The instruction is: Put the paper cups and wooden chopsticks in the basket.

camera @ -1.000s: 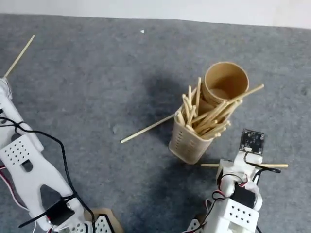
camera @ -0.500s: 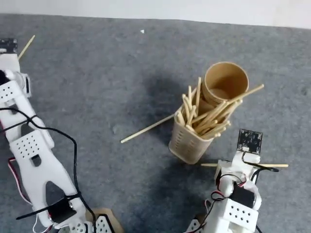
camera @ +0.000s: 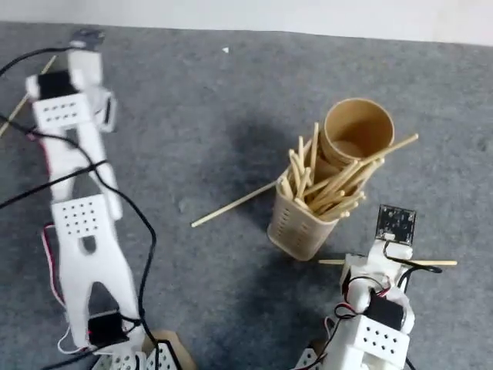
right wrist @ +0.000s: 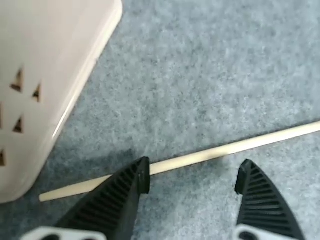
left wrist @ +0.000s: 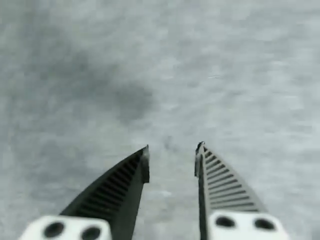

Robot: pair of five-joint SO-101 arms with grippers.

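Note:
A beige basket (camera: 296, 225) stands right of centre, holding several wooden chopsticks (camera: 331, 189) and a brown paper cup (camera: 358, 131). One loose chopstick (camera: 235, 204) lies on the carpet, touching the basket's left side. Another chopstick (camera: 431, 263) lies by the right arm; in the right wrist view this chopstick (right wrist: 215, 152) crosses just beyond my open right gripper (right wrist: 195, 165), beside the basket wall (right wrist: 55, 75). A third chopstick (camera: 17, 112) lies at the far left, partly under the left arm (camera: 73, 116). My left gripper (left wrist: 172, 149) hangs open over bare carpet.
Grey carpet (camera: 177, 100) covers the whole surface, with a pale wall strip along the far edge. The left arm's cables (camera: 115, 208) trail along it. Open carpet lies between the two arms and behind the basket.
The left arm has swung to the right, away from the left edge, covering part of the chopstick there. The right arm has barely moved.

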